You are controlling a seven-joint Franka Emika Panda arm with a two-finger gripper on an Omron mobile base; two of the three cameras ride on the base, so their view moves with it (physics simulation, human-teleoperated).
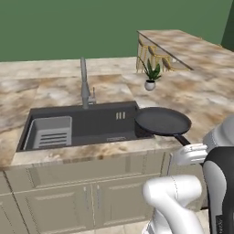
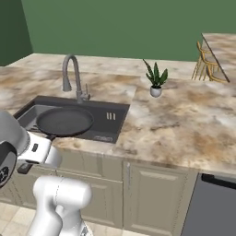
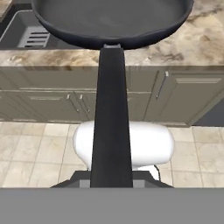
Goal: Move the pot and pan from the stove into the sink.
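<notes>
Black pan point(image 1: 163, 121), held by its long handle in the closed gripper point(image 3: 111, 181), hovers level over the right rim of the dark sink point(image 1: 82, 124). Released here, it could catch the counter point(image 1: 201, 98) edge and tip out, by my judgement.

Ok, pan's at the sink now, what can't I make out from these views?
- End effector grip on the pan handle: hand view, bottom edge cuts it off.
- Sink floor under the pan: right base view, pan covers it.
- Pan's height over the basin: unclear in both base views.
</notes>
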